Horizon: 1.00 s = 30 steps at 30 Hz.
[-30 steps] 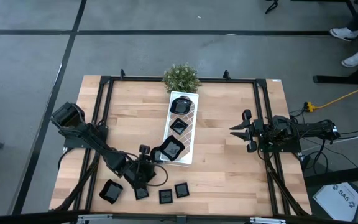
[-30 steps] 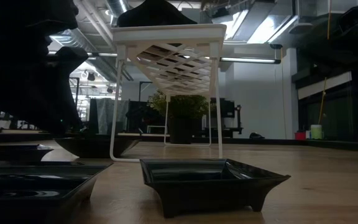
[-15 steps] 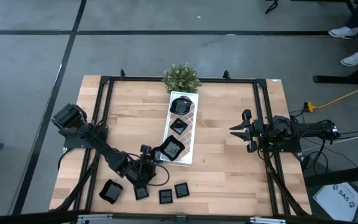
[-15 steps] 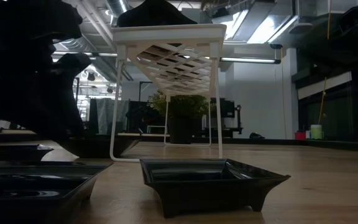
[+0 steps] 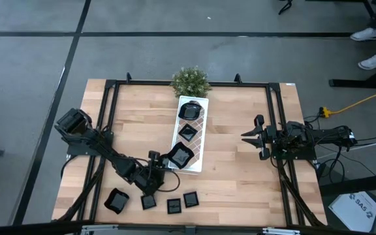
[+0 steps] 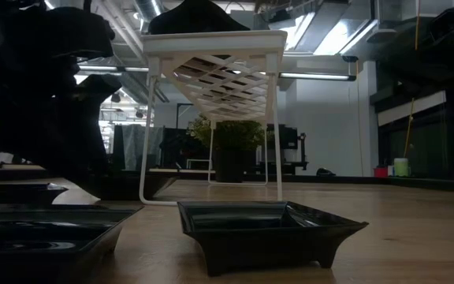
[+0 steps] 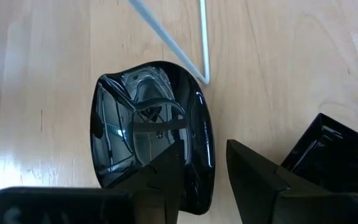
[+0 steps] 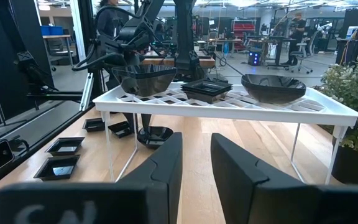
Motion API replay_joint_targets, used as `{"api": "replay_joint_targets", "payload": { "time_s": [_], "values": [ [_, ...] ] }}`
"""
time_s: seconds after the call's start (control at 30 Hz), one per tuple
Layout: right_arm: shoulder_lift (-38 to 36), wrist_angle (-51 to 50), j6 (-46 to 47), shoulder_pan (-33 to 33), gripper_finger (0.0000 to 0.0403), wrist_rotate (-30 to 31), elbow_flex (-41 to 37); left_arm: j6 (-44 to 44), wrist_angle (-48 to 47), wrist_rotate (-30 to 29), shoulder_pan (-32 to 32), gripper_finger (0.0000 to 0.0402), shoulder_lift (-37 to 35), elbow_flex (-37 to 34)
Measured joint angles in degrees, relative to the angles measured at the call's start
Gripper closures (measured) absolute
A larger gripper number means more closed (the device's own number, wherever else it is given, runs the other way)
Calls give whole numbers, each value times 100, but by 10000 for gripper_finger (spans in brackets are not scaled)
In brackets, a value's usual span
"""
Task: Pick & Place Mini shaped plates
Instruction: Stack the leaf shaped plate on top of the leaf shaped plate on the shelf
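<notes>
Three glossy black mini plates (image 5: 187,132) sit on the long white lattice tray (image 5: 198,124). Several more (image 5: 173,206) lie on the wood near the front edge. A round-edged black dish (image 7: 151,130) rests on the table beside the tray's near-left leg (image 7: 205,62). My left gripper (image 7: 204,186) slants down over it, open. One finger is over the dish's hollow and the other is outside its rim. At the table's right side my right gripper (image 5: 248,137) waits, level, open, with nothing between its fingers. My left gripper straddles the near rim (image 7: 199,186) of the round-edged dish, coming at it from above at a slant. I cannot tell whether either finger touches the rim. The dish sits flat on the wood.
A square black plate (image 7: 334,155) lies close beside my left gripper's outer finger. A small green potted plant (image 5: 190,80) stands at the tray's far end. A black metal frame (image 5: 175,84) runs along the table's edges. Bare wood lies between the tray and my right arm.
</notes>
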Motion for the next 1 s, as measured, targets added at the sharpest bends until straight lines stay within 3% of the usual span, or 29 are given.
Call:
{"api": "replay_joint_targets", "payload": {
  "time_s": [0.33,0.8,1.0],
  "values": [
    [-2,2,0,0,318,0,0,0,0,2,0,294,0,0],
    [0,1,0,2,318,0,0,0,-2,450,190,390,0,0],
    [-2,2,2,0,318,0,0,0,0,394,195,398,0,2]
  ]
}}
